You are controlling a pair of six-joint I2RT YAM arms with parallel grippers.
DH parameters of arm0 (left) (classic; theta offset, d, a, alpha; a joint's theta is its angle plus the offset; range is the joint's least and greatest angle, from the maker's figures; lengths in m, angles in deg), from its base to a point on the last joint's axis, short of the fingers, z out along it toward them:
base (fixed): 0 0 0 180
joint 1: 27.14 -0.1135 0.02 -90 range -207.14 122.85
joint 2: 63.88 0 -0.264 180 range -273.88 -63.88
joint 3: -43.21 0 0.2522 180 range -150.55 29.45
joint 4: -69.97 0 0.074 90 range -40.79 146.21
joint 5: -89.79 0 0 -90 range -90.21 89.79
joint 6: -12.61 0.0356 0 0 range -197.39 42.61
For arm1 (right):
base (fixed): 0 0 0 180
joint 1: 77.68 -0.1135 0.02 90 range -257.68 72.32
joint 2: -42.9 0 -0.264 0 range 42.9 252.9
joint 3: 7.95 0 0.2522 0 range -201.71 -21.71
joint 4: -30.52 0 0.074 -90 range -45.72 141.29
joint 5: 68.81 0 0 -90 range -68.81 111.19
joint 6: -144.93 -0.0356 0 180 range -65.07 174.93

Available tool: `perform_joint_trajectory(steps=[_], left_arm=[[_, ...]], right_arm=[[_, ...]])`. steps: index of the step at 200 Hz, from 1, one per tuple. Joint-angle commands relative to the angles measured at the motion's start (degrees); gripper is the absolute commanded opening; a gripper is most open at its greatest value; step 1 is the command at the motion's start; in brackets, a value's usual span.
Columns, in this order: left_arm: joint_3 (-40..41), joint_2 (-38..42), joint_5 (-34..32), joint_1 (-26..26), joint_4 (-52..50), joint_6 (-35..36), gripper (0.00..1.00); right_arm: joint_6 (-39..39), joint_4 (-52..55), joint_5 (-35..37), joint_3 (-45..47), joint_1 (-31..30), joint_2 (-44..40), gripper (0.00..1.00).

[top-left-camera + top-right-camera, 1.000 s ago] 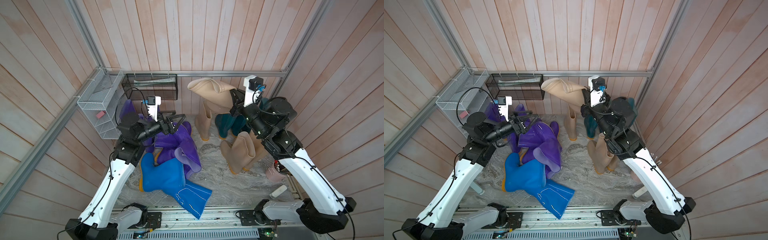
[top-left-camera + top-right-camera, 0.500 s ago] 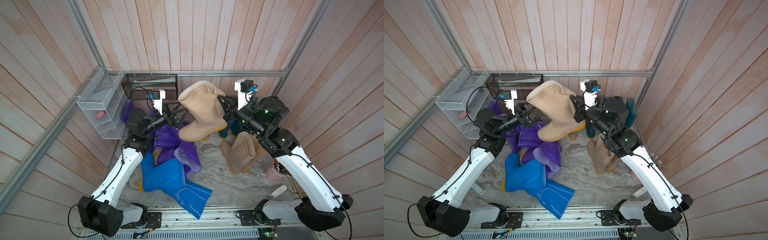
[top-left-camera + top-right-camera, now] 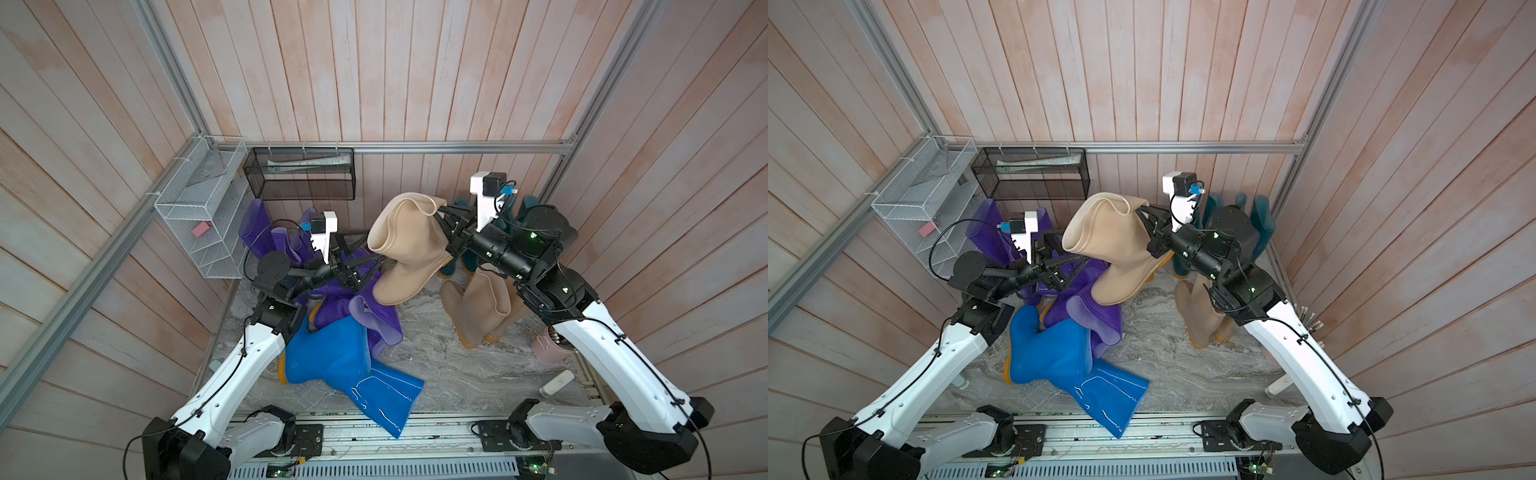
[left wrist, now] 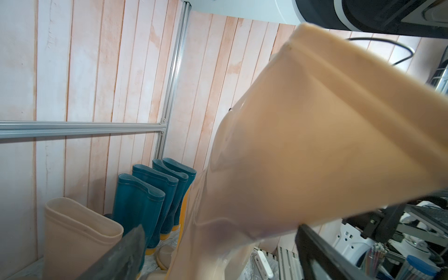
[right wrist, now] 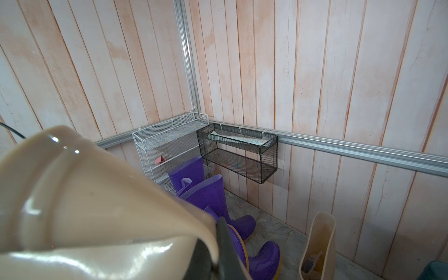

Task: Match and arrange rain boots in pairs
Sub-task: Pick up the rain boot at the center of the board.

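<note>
Both top views: beige boot (image 3: pixel 409 249) hanging in the air, pinched at its cuff by the right gripper (image 3: pixel 438 216)
Its jaws are closed on the shaft's rim, toe pointing down over the marbled floor (image 3: pixel 449 365). The left gripper (image 3: pixel 370 266) has its fingers spread wide just beside the shaft; whether they touch it I cannot tell. Other beige boots (image 3: pixel 482 307) stand by the right arm, teal boots (image 4: pixel 150 201) line the back corner, purple boots (image 3: pixel 374 322) and blue boots (image 3: pixel 332 361) lie heaped by the left arm
</note>
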Motion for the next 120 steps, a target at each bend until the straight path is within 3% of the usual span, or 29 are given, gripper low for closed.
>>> perform_joint_trajectory(steps=[1,49,85,120], left_arm=[[1.9,1.2,-1.2,0.2,-2.5,5.2,1.0],[-1.2,-3.2,-3.5,0.2,0.9,6.4,1.0],[-5.8,-7.8,-8.8,0.2,2.1,7.2,1.0],[-4.9,-8.2,-11.1,0.2,4.4,6.6,1.0]], right_arm=[[-2.1,-7.8,0.9,-3.9,0.8,0.7,0.0],[-5.0,-9.7,-3.9,-4.3,1.1,2.8,0.0],[-4.4,-9.2,-3.5,-3.5,1.2,1.8,0.0],[-4.0,-8.8,-3.9,-2.4,1.2,0.8,0.0]])
